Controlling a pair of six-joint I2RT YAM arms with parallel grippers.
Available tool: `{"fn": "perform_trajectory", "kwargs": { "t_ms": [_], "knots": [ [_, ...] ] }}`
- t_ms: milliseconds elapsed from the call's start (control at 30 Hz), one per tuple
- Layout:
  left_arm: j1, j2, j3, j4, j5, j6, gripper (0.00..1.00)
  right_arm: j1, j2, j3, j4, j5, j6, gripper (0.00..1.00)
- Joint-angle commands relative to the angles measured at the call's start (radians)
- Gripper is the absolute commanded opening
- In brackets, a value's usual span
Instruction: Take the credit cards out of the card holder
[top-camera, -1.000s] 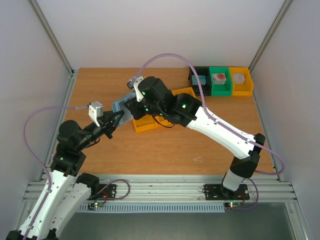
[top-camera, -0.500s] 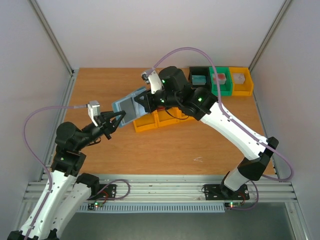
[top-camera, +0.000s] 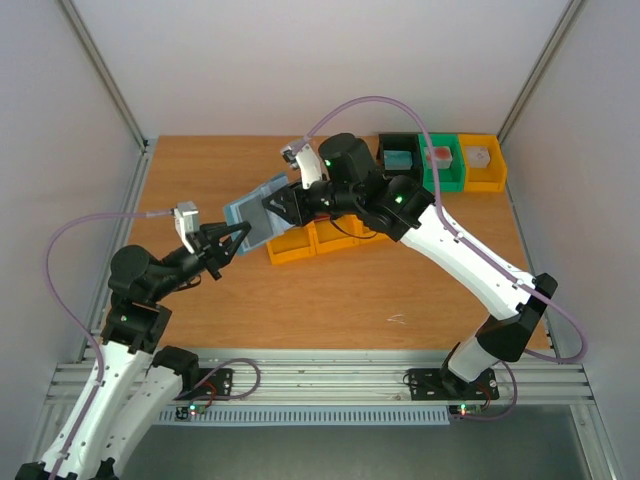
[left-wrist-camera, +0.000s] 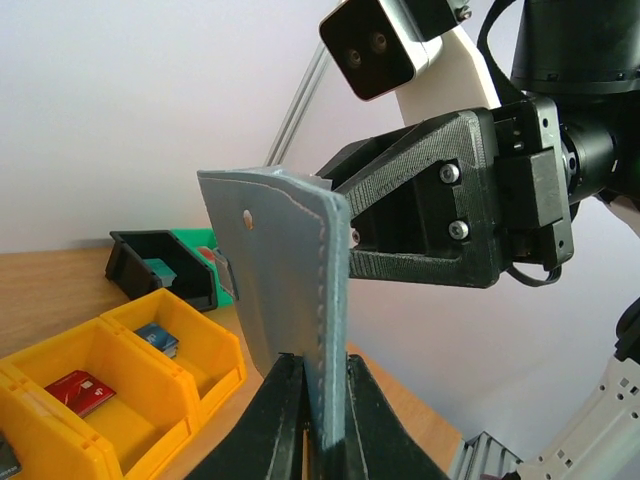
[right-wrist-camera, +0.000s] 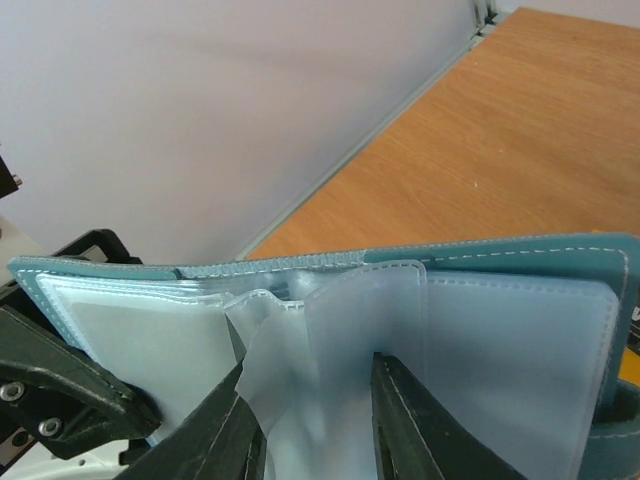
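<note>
The card holder (top-camera: 252, 212), a blue wallet, hangs in the air with its lower edge clamped in my left gripper (top-camera: 236, 240), which is shut on it (left-wrist-camera: 325, 400). In the right wrist view its clear sleeves (right-wrist-camera: 360, 330) fan out, and I see no card in them. My right gripper (right-wrist-camera: 310, 400) is open, its fingers (right-wrist-camera: 400, 420) straddling loose sleeves at the wallet's inner face (top-camera: 280, 208). A red credit card (left-wrist-camera: 80, 390) lies in one yellow bin (left-wrist-camera: 120, 430). A blue one (left-wrist-camera: 158, 338) lies in the bin beside it.
Yellow bins (top-camera: 292, 248) stand on the table just under and right of the wallet. Black (top-camera: 400, 160), green (top-camera: 440, 165) and yellow (top-camera: 482, 162) bins with blocks line the back right. The right arm's wrist (left-wrist-camera: 450, 210) sits close behind the wallet.
My right gripper turned and shifted a little at the wallet's inner face, among the sleeves. The left gripper kept the wallet held in place.
</note>
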Motion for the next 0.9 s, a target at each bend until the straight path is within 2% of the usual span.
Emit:
{"fn": "perform_trajectory", "kwargs": {
  "t_ms": [0,33,133,167,267,367,433,533,667,867],
  "knots": [
    [-0.002,-0.009,0.005,0.135,0.049,-0.008,0.0,0.008,0.022,-0.016,0.022,-0.066,-0.006,0.3],
    [-0.002,-0.008,0.003,0.139,0.045,-0.016,0.0,0.007,0.027,-0.016,0.029,-0.091,-0.01,0.26],
    [-0.002,-0.005,0.001,0.147,0.039,-0.028,0.0,0.007,0.03,-0.013,0.034,-0.131,-0.024,0.04],
    [-0.001,-0.005,0.002,0.145,0.039,-0.031,0.0,0.006,0.024,-0.016,0.038,-0.127,-0.028,0.02],
    [-0.001,-0.01,0.002,0.14,0.051,-0.034,0.02,-0.013,-0.007,-0.038,0.074,-0.158,-0.018,0.01],
    [-0.001,-0.011,0.0,0.127,0.06,-0.031,0.19,-0.047,-0.03,-0.05,0.115,-0.222,-0.01,0.01],
    [-0.002,-0.014,-0.001,0.117,0.048,-0.027,0.22,-0.056,-0.043,-0.044,0.116,-0.236,-0.022,0.01],
    [0.0,-0.022,0.0,0.115,0.029,-0.02,0.33,-0.065,-0.06,-0.038,0.1,-0.235,-0.036,0.01],
    [0.001,-0.03,0.005,0.107,0.02,-0.002,0.37,-0.076,-0.079,-0.038,0.086,-0.227,-0.043,0.01],
    [0.001,-0.032,-0.001,0.103,0.017,0.016,0.35,-0.076,-0.083,-0.032,0.082,-0.243,-0.041,0.01]
  ]
}}
